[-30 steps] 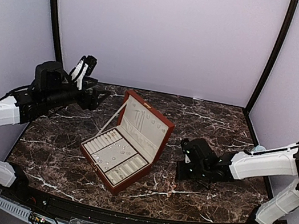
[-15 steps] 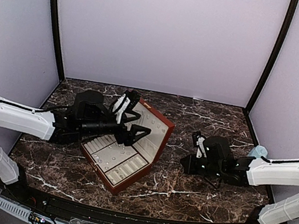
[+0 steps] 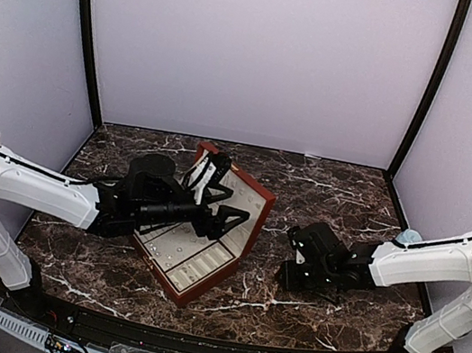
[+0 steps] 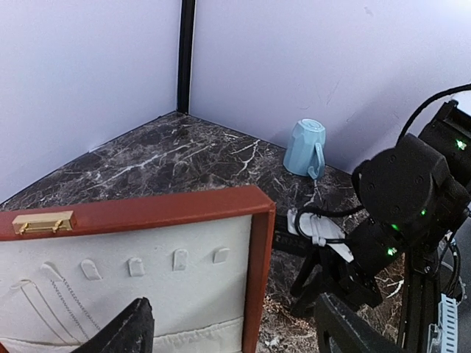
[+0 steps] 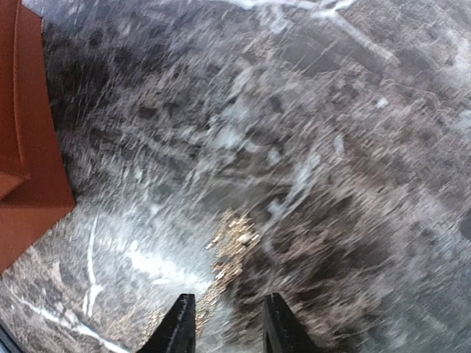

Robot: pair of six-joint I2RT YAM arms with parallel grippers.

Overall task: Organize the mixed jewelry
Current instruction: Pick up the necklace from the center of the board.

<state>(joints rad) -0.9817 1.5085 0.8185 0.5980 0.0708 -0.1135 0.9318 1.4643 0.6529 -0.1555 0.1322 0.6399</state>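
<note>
Now left gripper is hanging over the open box, jaws spread wide and empty, after swinging in from the far left corner a second ago. So sorting is only starting. The mixed jewelry is mostly sitting as tiny pale bits in the slotted tray, with thin chains in the lid. Right gripper is tipping back down toward the marble, jaws narrowly apart and gripping nothing, over a small gold clump beside the box. That's likely a stray piece.
</note>
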